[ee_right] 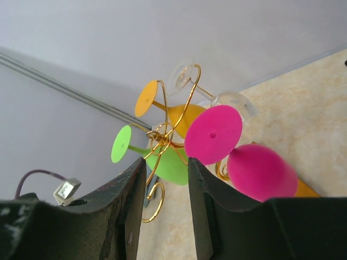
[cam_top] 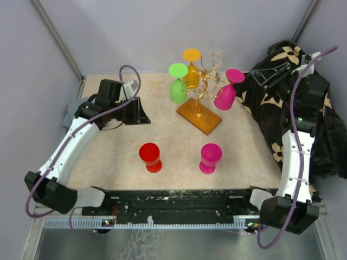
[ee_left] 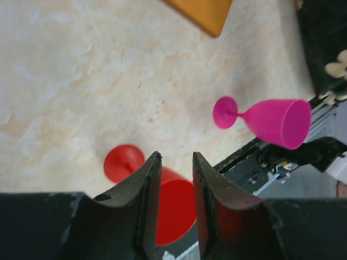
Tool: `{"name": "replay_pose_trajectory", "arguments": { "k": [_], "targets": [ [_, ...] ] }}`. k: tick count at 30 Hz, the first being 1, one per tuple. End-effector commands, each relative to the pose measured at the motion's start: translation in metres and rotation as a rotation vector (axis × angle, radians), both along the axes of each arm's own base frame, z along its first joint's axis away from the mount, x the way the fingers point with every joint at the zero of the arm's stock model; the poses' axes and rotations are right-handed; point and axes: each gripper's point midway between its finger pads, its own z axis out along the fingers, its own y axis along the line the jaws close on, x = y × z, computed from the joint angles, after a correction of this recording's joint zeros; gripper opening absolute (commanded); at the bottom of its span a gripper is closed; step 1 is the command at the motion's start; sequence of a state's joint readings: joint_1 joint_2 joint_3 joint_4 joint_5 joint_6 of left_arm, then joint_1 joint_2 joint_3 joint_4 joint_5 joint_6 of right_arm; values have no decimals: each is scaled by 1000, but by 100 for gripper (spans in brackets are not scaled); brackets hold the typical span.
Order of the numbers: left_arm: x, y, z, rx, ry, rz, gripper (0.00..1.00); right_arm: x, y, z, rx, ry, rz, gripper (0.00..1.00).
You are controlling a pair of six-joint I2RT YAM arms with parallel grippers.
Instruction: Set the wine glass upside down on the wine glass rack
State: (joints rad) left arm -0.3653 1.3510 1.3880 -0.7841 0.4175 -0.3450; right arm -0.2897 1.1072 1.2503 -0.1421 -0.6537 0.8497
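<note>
The thin gold wire rack (cam_top: 205,86) on its flat amber-brown base stands at the back of the mottled beige surface (cam_top: 114,157). A green glass (cam_top: 178,89), an orange glass (cam_top: 190,77), a clear glass (cam_top: 217,58) and a magenta glass (cam_top: 225,97) hang on it bowl-down. A red opaque wine glass (cam_top: 150,156) and a second magenta wine glass (cam_top: 210,157) stand upright near the front, apart. The left claw (ee_left: 176,160) hovers with its jaws parted, empty. The right claw (ee_right: 167,165) faces the rack, also parted and empty.

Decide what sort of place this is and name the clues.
Most likely a robotics lab test cell, not a kitchen: a left arm and right arm bolted at the table edge, plain grey walls around it, and a red glass staged near a gold wine glass rack.
</note>
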Motion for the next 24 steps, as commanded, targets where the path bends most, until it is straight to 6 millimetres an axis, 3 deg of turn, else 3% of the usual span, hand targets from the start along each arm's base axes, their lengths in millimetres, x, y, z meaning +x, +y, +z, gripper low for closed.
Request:
{"name": "replay_pose_trajectory", "arguments": {
  "k": [1,9,24],
  "targets": [
    [-31,34,-21,169,19,46,35,-11,8,22,-20,-93,23,37],
    [-63,43,-48,236,82,34,35,-11,10,23,2,-102,37,37],
    [-84,33,-78,337,152,-20,34,-15,11,24,6,-103,36,37]
  ]
}}
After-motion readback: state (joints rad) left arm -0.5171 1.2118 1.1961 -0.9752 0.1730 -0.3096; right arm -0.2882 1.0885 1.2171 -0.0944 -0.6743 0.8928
